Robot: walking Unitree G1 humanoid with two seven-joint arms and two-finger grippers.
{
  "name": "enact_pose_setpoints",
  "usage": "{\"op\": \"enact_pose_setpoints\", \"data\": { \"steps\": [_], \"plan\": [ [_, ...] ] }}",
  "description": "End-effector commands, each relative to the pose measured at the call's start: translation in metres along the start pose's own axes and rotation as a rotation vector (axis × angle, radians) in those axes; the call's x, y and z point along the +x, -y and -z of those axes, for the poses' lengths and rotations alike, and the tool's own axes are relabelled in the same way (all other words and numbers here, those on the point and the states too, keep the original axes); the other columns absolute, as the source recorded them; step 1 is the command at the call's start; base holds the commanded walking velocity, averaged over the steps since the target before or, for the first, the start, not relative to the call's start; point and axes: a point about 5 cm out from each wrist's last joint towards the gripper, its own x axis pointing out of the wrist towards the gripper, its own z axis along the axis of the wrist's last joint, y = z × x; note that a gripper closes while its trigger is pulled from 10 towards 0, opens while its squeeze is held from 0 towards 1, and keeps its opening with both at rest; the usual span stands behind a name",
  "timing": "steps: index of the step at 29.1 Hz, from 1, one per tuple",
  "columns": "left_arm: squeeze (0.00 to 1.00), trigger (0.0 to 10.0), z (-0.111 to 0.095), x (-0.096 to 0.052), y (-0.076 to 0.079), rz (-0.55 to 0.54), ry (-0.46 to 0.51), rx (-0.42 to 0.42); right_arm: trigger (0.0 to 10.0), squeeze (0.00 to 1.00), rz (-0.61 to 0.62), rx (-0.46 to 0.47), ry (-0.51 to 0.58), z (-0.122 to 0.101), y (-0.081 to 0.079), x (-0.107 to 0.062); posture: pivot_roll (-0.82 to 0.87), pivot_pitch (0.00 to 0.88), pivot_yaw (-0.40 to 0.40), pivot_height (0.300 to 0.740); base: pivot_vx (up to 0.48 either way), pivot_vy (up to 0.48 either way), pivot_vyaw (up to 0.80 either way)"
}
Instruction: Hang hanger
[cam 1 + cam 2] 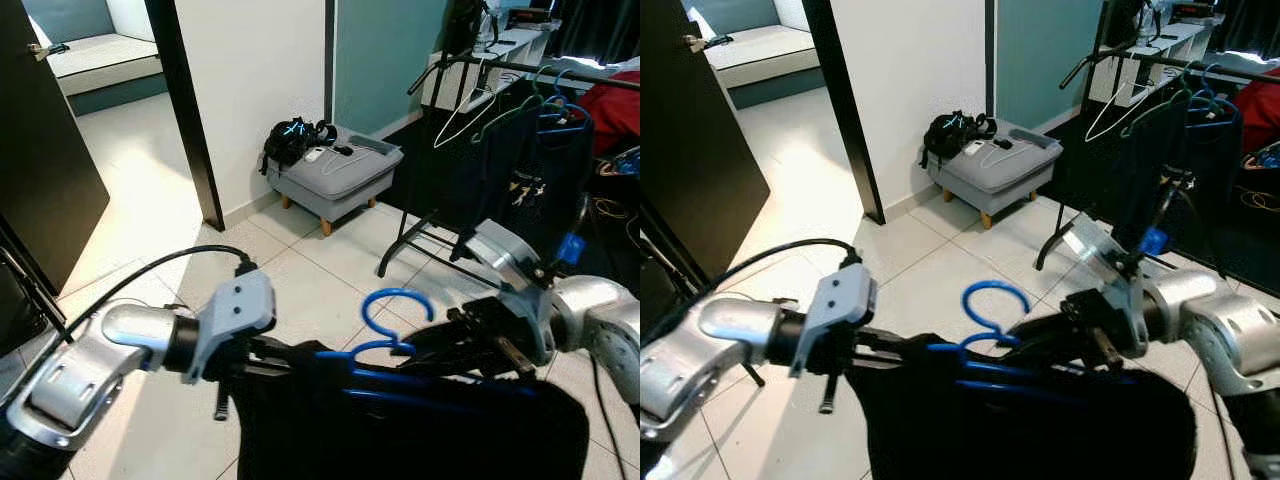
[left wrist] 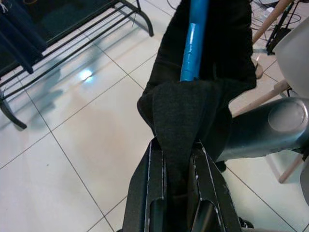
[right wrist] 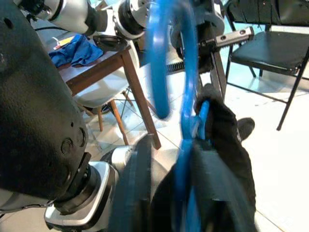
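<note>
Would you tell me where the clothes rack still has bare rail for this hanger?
The rail's near end, before the white hanger, looks bare. Further along it is crowded with blue hangers and dark clothes.

- Blue hanger [image 1: 385,335]: smooth glossy plastic, seen at lower centre.
- Black garment [image 2: 203,96]: matt woven cloth, slightly rough.
- Floor [image 1: 150,220]: glossy pale tiles, reflections noted.
- Footstool [image 1: 335,175], upper centre: grey matt fabric on wooden legs.
- Clothes rack [image 1: 440,150], upper right: black metal.

blue plastic hanger [image 1: 392,345] draped with a black garment [image 1: 420,425], held level, hook upright, above the tiled floor
</note>
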Motion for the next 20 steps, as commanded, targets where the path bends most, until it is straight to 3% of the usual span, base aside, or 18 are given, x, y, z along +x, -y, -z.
{"op": "enact_pose_setpoints", "data": {
  "steps": [1, 8, 9, 10, 11, 12, 13, 15, 16, 17, 18, 20],
  "plan": [
    [0.0, 0.0, 0.0, 0.0, -0.001, -0.019, 0.013, -0.018, 10.0, 1.0, -0.021, -0.028, 0.018, -0.006, 0.0, 0.003, -0.03, 0.0, 0.034, 0.74, 0.0, 0.0, 0.0],
    [0.0, 0.0, 0.007, -0.005, -0.006, -0.091, 0.026, -0.055, 10.0, 1.0, 0.076, -0.058, 0.028, -0.011, 0.007, -0.011, -0.03, 0.0, 0.028, 0.74, 0.0, 0.0, 0.0],
    [0.0, 0.0, 0.014, -0.01, -0.011, -0.153, 0.012, -0.07, 10.0, 1.0, 0.165, -0.087, 0.017, -0.014, 0.01, -0.024, -0.03, 0.0, 0.027, 0.74, 0.0, 0.0, 0.0],
    [0.0, 0.0, 0.014, -0.01, -0.011, -0.153, 0.012, -0.07, 10.0, 1.0, 0.165, -0.087, 0.017, -0.014, 0.01, -0.024, -0.03, 0.0, 0.027, 0.74, 0.0, 0.0, 0.0],
    [0.0, 0.0, 0.021, -0.016, -0.016, -0.218, -0.009, -0.082, 10.0, 1.0, 0.282, -0.123, -0.001, -0.017, 0.014, -0.039, -0.03, 0.0, 0.028, 0.74, 0.0, 0.0, 0.0],
    [0.0, 0.0, 0.021, -0.016, -0.016, -0.218, -0.009, -0.082, 10.0, 1.0, 0.282, -0.123, -0.001, -0.017, 0.014, -0.039, -0.03, 0.0, 0.028, 0.74, 0.0, 0.0, 0.0],
    [0.0, 0.0, 0.028, -0.023, -0.02, -0.292, -0.031, -0.097, 10.0, 1.0, 0.424, -0.161, -0.008, -0.021, 0.018, -0.057, -0.03, 0.0, 0.027, 0.74, 0.0, 0.0, 0.0],
    [0.0, 0.0, 0.028, -0.023, -0.02, -0.292, -0.031, -0.097, 10.0, 1.0, 0.424, -0.161, -0.008, -0.021, 0.018, -0.057, -0.03, 0.0, 0.027, 0.74, 0.0, 0.0, 0.0],
    [0.0, 0.0, 0.036, -0.031, -0.023, -0.359, -0.051, -0.112, 10.0, 1.0, 0.556, -0.191, -0.007, -0.024, 0.02, -0.073, -0.03, 0.0, 0.028, 0.74, 0.0, 0.0, 0.0],
    [0.0, 0.0, 0.036, -0.031, -0.023, -0.359, -0.051, -0.112, 10.0, 1.0, 0.556, -0.191, -0.007, -0.024, 0.02, -0.073, -0.03, 0.0, 0.028, 0.74, 0.0, 0.0, 0.0],
    [0.0, 0.0, 0.041, -0.037, -0.024, -0.418, -0.064, -0.125, 10.0, 1.0, 0.68, -0.212, -0.001, -0.024, 0.022, -0.086, -0.04, 0.0, 0.029, 0.74, 0.0, 0.0, 0.0],
    [0.0, 0.0, 0.041, -0.037, -0.024, -0.418, -0.064, -0.125, 10.0, 1.0, 0.68, -0.212, -0.001, -0.024, 0.022, -0.086, -0.04, 0.0, 0.029, 0.74, 0.0, 0.0, 0.0]
  ]
}}
